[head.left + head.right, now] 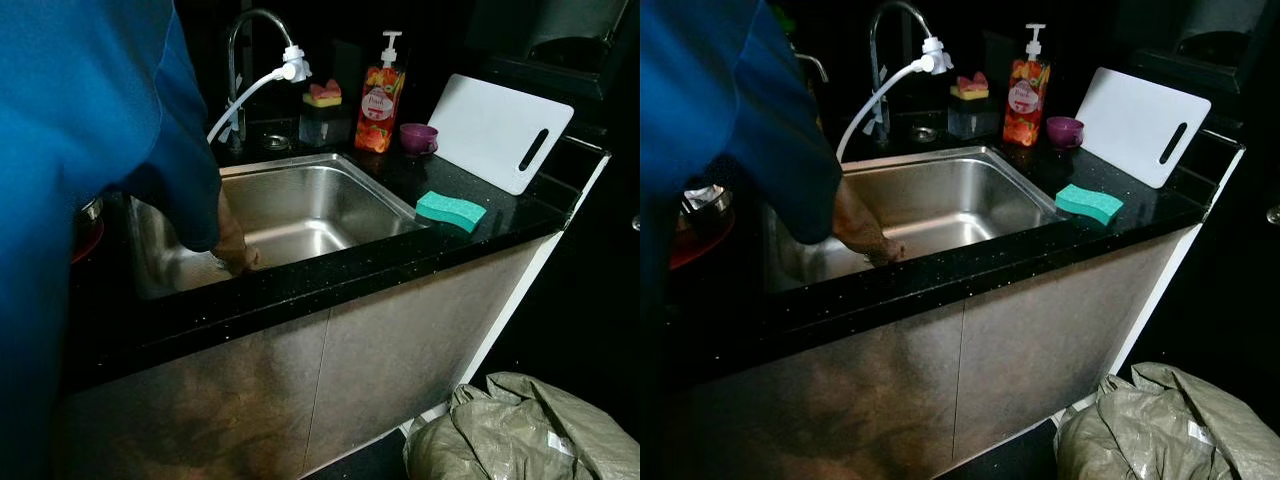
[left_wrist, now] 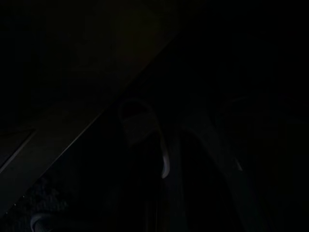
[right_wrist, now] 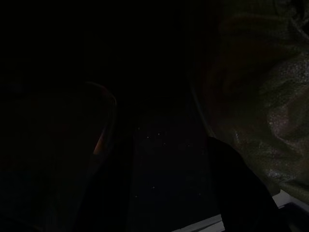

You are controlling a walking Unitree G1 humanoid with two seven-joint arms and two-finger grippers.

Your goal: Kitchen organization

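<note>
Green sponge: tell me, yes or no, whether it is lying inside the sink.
No, the green sponge lies on the black counter to the right of the sink, near the white cutting board.

The soap bottle [image 1: 380, 107] on the worktop [image 1: 400, 255] behind the sink [image 1: 300, 210] carries a round white label with printing on it, but the letters are too small and blurred to read. Nothing else in view bears any legible text, number or sign.
</note>
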